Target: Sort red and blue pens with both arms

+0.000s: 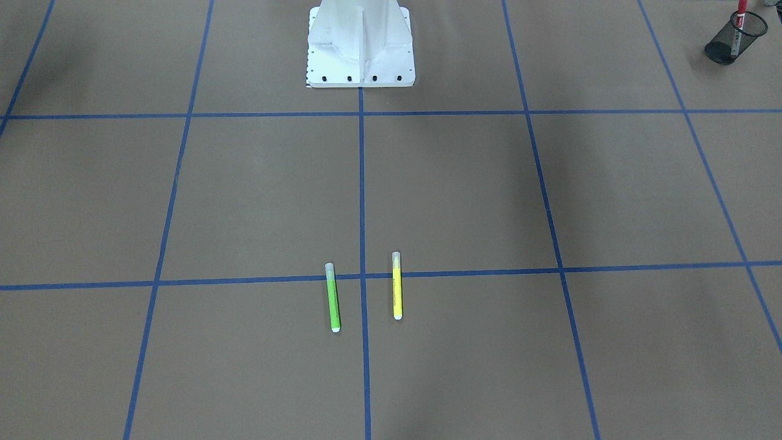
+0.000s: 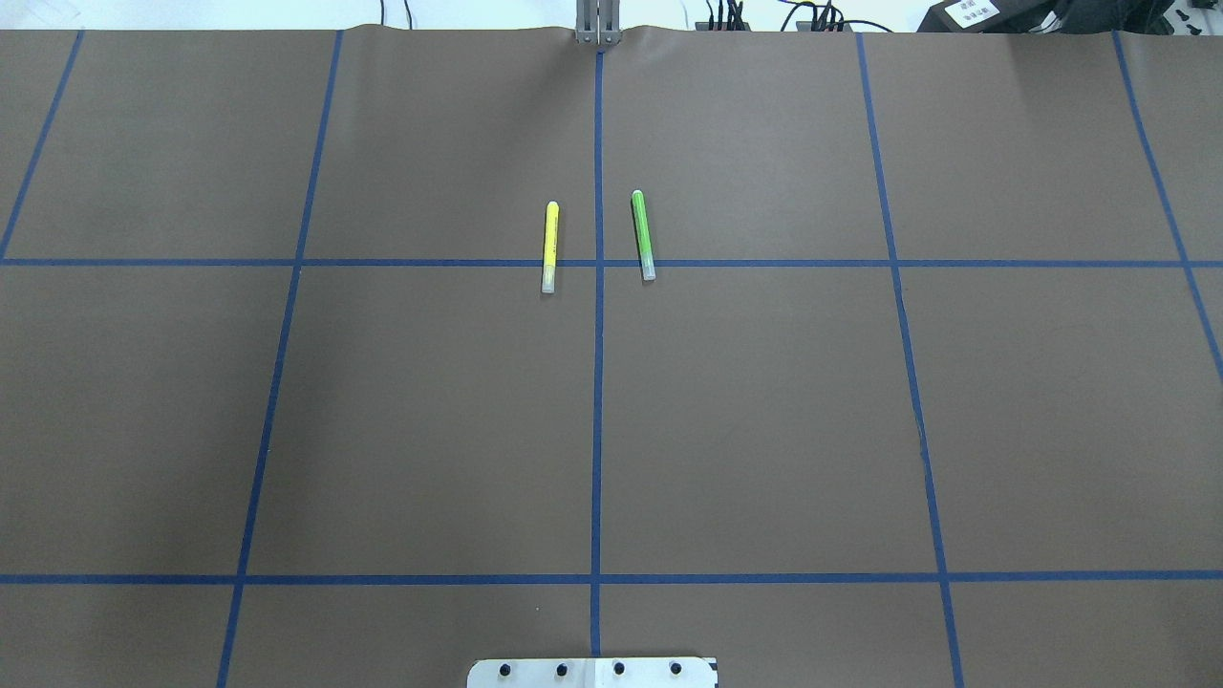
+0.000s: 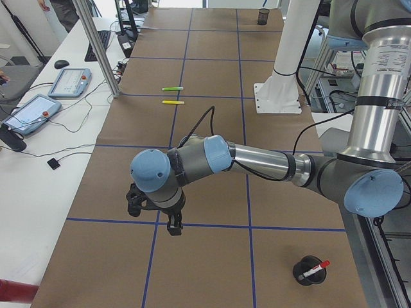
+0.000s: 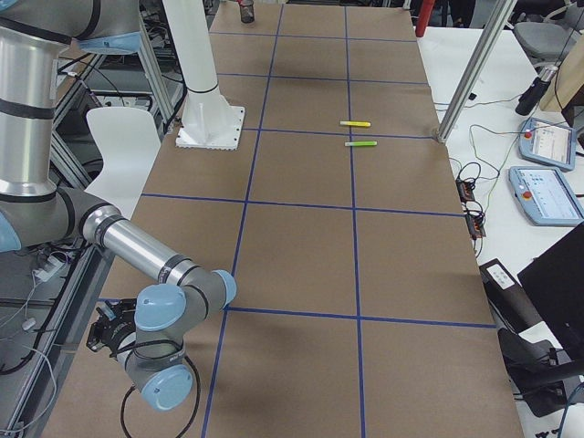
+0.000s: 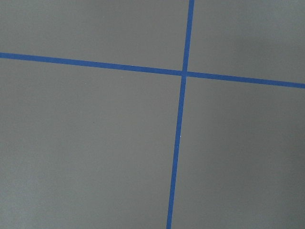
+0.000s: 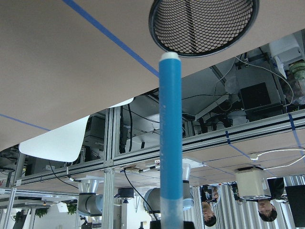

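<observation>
**Blue pen lined up on its cup, red pen already in the other**

Front-facing view: a black wire-mesh cup (image 1: 721, 52) stands at the far right corner of the brown paper-covered desk (image 1: 244, 195). The white-barrelled pen with a red cap (image 1: 740, 15) leans inside it, so the red half of the sort looks done. A green-barrelled marker (image 1: 333, 297) and a yellow-barrelled marker (image 1: 397, 286) lie near the middle, side by side but apart. They belong to neither colour, which is likely why they are left there.

Overhead view: only those two markers show. No arm shows, so both arms must be out at the desk's ends.

Left side view: the left tool (image 3: 154, 217) hangs over bare desk, near the red pen's cup but apart from it. I cannot tell whether it is spread or pressed together.

Right side view: the right tool (image 4: 108, 333) sits low at the near left edge of the desk.

Left wrist view: only bare desk and crossing tape lines lie below.

Right wrist view: the blue-barrelled pen (image 6: 170, 143) rises from the bottom edge, where the right tool appears to pinch it. Its far end points at the mouth of a second black mesh cup (image 6: 214, 33). It is held lengthwise, I judge, so it can slide straight in; it is not yet inside.
</observation>
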Controlling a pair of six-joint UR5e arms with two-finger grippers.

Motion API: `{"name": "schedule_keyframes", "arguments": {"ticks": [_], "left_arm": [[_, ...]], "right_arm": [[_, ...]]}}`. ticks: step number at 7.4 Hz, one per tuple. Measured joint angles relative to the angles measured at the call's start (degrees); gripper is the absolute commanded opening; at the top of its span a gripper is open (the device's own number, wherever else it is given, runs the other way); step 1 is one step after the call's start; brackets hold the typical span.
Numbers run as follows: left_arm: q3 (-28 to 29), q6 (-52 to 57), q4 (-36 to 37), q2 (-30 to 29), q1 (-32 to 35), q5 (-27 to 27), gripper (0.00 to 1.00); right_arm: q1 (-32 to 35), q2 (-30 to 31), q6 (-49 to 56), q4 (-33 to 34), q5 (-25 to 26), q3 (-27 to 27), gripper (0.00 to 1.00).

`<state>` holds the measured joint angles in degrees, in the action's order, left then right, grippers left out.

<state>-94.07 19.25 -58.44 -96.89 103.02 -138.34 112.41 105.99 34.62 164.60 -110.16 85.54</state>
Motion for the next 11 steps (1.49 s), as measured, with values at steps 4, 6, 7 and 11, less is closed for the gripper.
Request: {"name": "schedule_keyframes", "arguments": {"ticks": [4,6,7,11], "left_arm": [[-1.0,0.1,0.1,0.6,0.0,0.0,1.0],[-1.3,0.1,0.1,0.8,0.0,0.0,1.0],[-1.6,0.1,0.1,0.8,0.0,0.1,1.0],[-2.1,0.1,0.2,0.8,0.0,0.6,1.0]], "right_arm": [[0.0,-0.2,-0.4,-3.1,-0.3,-4.1,0.0],[0.0,-0.4,-0.5,-6.6,-1.2,-7.6,0.0],[-0.1,-0.4,-0.5,-8.3,-1.5,-9.2,0.34],[-0.1,-0.6,-0.7,-13.4,-2.6,-10.7,1.0]]}}
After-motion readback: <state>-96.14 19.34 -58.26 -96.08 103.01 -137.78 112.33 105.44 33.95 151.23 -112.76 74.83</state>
